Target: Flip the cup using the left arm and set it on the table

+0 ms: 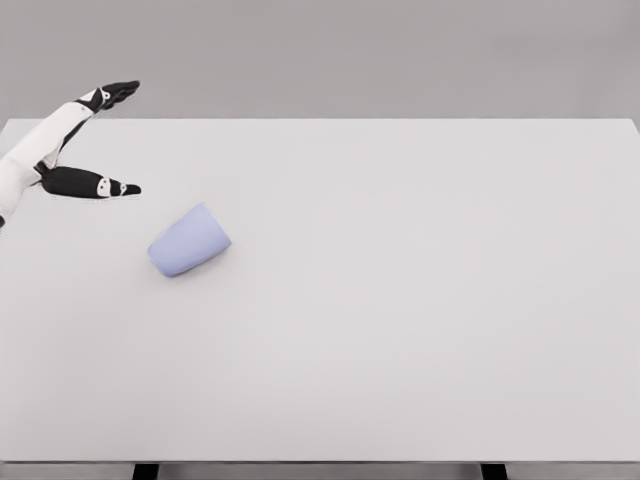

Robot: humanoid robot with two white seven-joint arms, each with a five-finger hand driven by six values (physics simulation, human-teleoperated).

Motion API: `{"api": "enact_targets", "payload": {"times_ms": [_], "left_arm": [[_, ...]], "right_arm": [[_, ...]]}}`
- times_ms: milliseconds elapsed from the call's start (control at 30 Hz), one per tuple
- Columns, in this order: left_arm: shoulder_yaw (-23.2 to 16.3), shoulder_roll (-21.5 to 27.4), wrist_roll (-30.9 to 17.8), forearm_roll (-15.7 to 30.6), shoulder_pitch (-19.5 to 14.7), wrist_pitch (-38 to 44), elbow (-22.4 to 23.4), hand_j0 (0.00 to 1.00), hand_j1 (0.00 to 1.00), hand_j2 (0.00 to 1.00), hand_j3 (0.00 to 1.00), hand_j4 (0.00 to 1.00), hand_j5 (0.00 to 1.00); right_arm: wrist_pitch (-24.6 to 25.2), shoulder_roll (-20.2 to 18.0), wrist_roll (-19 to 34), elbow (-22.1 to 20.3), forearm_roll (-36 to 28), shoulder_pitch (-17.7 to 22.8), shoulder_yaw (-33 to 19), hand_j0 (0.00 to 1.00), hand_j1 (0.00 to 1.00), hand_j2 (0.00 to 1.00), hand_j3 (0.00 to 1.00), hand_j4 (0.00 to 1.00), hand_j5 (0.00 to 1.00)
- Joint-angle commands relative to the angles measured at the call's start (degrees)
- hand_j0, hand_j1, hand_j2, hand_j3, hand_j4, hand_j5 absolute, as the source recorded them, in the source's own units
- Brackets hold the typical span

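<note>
A pale lavender cup [189, 240] lies on its side on the white table [400, 300], left of the middle, its wider end toward the upper right. My left hand [120, 140] hovers at the far left, up and to the left of the cup and apart from it. Its fingers [118, 92] and thumb [100, 185] are spread wide and hold nothing. The right arm does not show.
The table's far edge [320, 120] runs across the top, the near edge [320, 461] along the bottom, with two dark legs below it. A grey wall stands behind.
</note>
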Motion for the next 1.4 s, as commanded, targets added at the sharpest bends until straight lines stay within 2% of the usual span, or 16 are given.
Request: {"api": "enact_targets", "payload": {"times_ms": [0,67,100,167,233,333,400,467,633,800,967,1067,1233,1367], "left_arm": [[0.0,-0.5,-0.1,0.1,0.1,1.4,0.0,1.00,1.00,1.00,1.00,1.00,1.00],[-0.2,0.7,0.1,0.6,-0.2,1.4,0.0,1.00,1.00,1.00,1.00,1.00,1.00],[-2.1,1.7,0.2,1.6,-1.8,1.5,0.0,1.00,1.00,1.00,1.00,1.00,1.00],[-8.5,4.7,0.3,3.8,-6.0,1.5,0.1,1.00,1.00,1.00,1.00,1.00,1.00],[-12.4,7.4,0.3,5.5,-8.0,1.4,0.1,1.00,1.00,1.00,1.00,1.00,1.00],[-17.2,7.8,0.2,5.4,-9.5,0.9,0.0,1.00,1.00,1.00,1.00,1.00,1.00],[-18.9,7.8,-0.1,5.2,-9.5,-0.6,0.0,1.00,1.00,1.00,1.00,1.00,1.00],[-19.5,7.7,-0.4,5.4,-9.4,-3.7,0.0,1.00,1.00,1.00,1.00,1.00,1.00],[-19.5,7.9,-0.4,8.7,-9.3,-4.1,0.0,1.00,1.00,1.00,1.00,1.00,1.00],[-21.1,7.8,-0.4,14.1,-9.4,-2.2,0.0,1.00,1.00,1.00,1.00,1.00,1.00],[-22.4,7.5,-0.2,16.4,-9.4,0.7,0.0,1.00,1.00,1.00,1.00,1.00,1.00],[-22.8,6.5,0.5,16.4,-9.5,4.3,0.0,1.00,1.00,1.00,1.00,1.00,1.00],[-23.0,4.1,7.0,16.2,-9.5,11.0,-0.1,1.00,1.00,1.00,1.00,1.00,1.00],[-23.2,2.5,8.0,16.2,-9.5,11.6,-0.1,1.00,1.00,1.00,1.00,1.00,1.00]], "right_arm": [[-0.1,0.0,0.0,0.0,0.0,0.0,0.0,1.00,1.00,1.00,1.00,1.00,1.00],[0.0,0.0,0.0,0.0,0.0,0.0,0.0,1.00,1.00,1.00,1.00,1.00,1.00],[0.0,0.0,0.0,0.0,0.0,0.0,0.0,1.00,1.00,1.00,1.00,1.00,1.00],[0.0,0.0,0.0,0.0,0.0,0.0,0.0,1.00,1.00,1.00,1.00,1.00,1.00],[-0.1,0.0,0.0,0.0,0.0,0.0,0.0,1.00,1.00,1.00,1.00,1.00,1.00],[0.0,0.0,0.0,0.0,0.0,0.0,0.0,1.00,1.00,1.00,1.00,1.00,1.00],[-0.1,0.0,0.0,0.0,0.0,0.0,0.0,1.00,1.00,1.00,1.00,1.00,1.00],[-0.1,0.0,0.0,0.0,0.0,0.0,0.0,1.00,1.00,1.00,1.00,1.00,1.00],[-0.1,0.0,0.0,0.0,0.0,0.0,0.0,1.00,1.00,1.00,1.00,1.00,1.00],[0.0,0.0,0.0,0.0,0.0,0.0,0.0,1.00,1.00,1.00,1.00,1.00,1.00],[-0.1,0.0,0.0,0.0,0.0,0.0,0.0,1.00,1.00,1.00,1.00,1.00,1.00],[-0.1,0.0,0.0,0.0,0.0,0.0,0.0,1.00,1.00,1.00,1.00,1.00,1.00],[-0.1,0.0,0.0,0.0,0.0,0.0,0.0,1.00,1.00,1.00,1.00,1.00,1.00],[0.0,0.0,0.0,0.0,0.0,0.0,0.0,1.00,1.00,1.00,1.00,1.00,1.00]]}}
